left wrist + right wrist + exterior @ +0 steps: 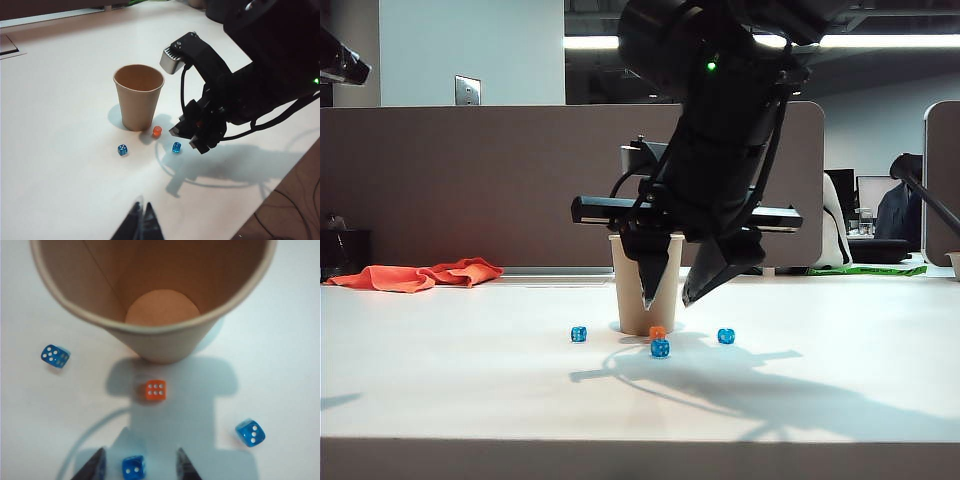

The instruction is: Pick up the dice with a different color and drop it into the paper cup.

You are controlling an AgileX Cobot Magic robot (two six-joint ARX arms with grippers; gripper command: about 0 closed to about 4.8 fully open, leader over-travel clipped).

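From where I sit, the left gripper (141,220) hangs well back from the work, its two dark fingertips close together with only a sliver between them and nothing in them. The right gripper (672,291) hovers above the table (440,350) with its jaws partly open and empty, just in front of the paper cup (632,300).

The orange die (155,390) lies on the table ahead of the right fingertips (186,466), between them and the cup's foot, close to the cup, six pips up. I judge it light, hard and smooth, so it may squirt out of a careless pinch; I would take it on two opposite flat faces, square on. The cup looks light too and could tip if nudged.

The right wrist view shows the cup's bare inside, and three blue dice: one blue die (55,355) off to one side, another (133,467) right between the fingers, a third (250,432) to the other side. The exterior view shows the gripper's height, while the left wrist view shows only two blue dice.
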